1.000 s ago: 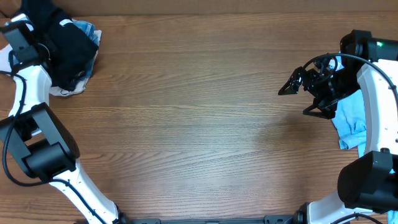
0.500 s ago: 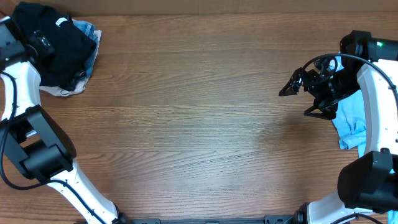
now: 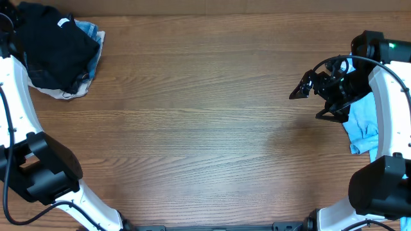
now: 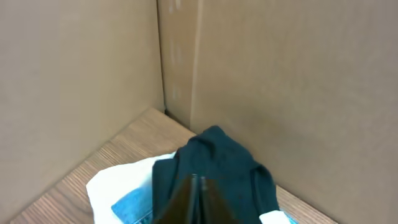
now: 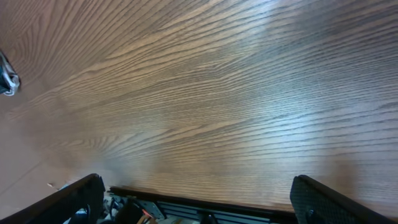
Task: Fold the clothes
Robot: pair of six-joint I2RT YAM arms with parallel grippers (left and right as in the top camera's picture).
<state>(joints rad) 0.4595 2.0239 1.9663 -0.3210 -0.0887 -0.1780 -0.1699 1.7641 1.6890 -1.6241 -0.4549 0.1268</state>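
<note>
While your left tool (image 4: pixel 198 198) shows in the left wrist view at the bottom centre, its two fingers sit pressed together, clenched. Tips point at the black T-shirt (image 4: pixel 214 165). No fabric is pinched between them.

You have the black T-shirt (image 3: pixel 54 45) bunched in the upper left corner of the overhead frame, unfolded, crumpled in a heap on the tabletop (image 3: pixel 192 115). Small white label (image 3: pixel 62 23) shows near its top edge. It lies on a light blue garment (image 3: pixel 95 40) that pokes out on the heap's right side, and a white cloth (image 3: pixel 61 94) peeks out below it. The left wrist view shows the same stack: dark shirt on top, white cloth (image 4: pixel 118 183) spread under it. Brown cardboard walls (image 4: pixel 280 81) stand right behind the heap and meet in a corner.

Your left arm (image 3: pixel 19 96) runs up the left edge of the overhead frame, beside the heap.

Your right tool (image 3: pixel 304 106) is on the right side of the overhead frame, released, jaws spread wide, nothing between them. The right wrist view shows its fingers (image 5: pixel 74 199) far apart in the bottom corners over bare wood. Another light blue cloth (image 3: pixel 359 128) lies at the right edge, partly under the right arm (image 3: pixel 385 109), well apart from the black T-shirt.
</note>
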